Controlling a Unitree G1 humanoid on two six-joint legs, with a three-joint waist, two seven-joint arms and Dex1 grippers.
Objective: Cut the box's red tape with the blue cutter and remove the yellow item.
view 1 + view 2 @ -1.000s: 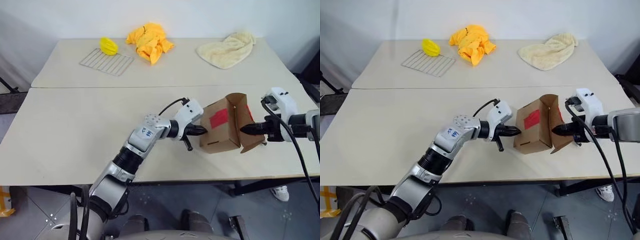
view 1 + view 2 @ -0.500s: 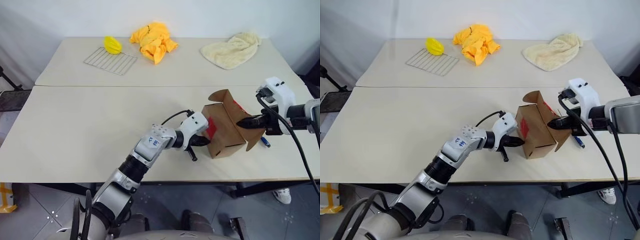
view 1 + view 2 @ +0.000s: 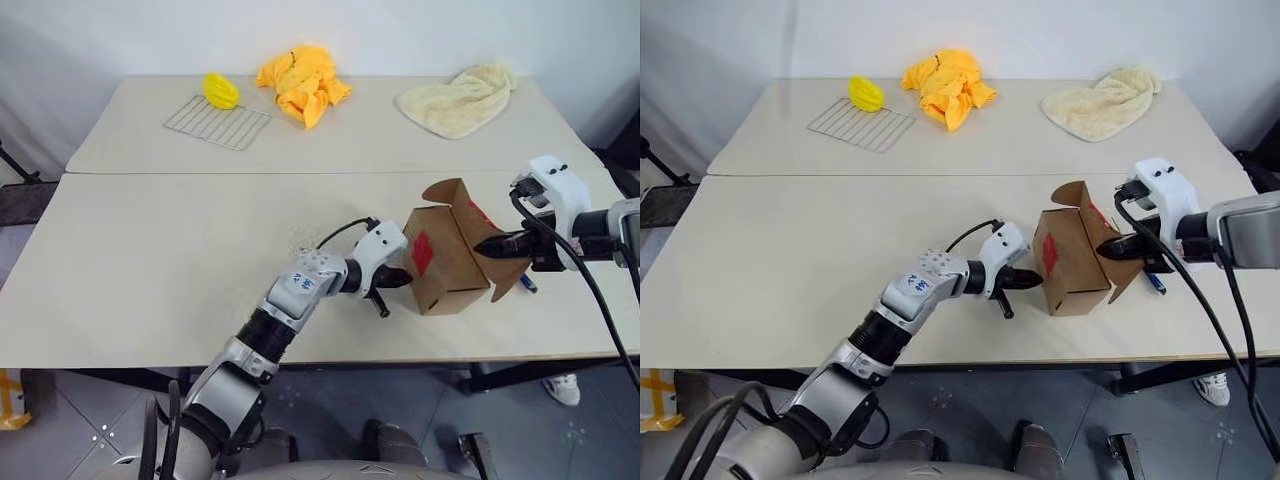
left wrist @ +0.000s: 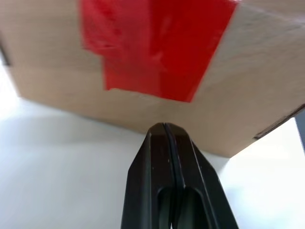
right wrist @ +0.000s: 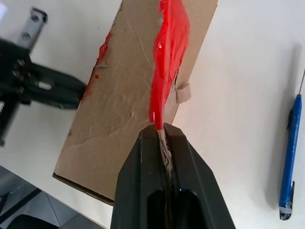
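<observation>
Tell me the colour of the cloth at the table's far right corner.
The cloth is pale cream, seen best in the left eye view.

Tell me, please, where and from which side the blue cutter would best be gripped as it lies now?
Probably mid-shaft, from above. The cutter lies flat on the table, apart from the box, so fingers could straddle its slim blue body crosswise. Its thin blade tip points away from the table's near edge, so gripping at the middle keeps clear of it. The right gripper is nearest but is shut on the box's flap.
</observation>
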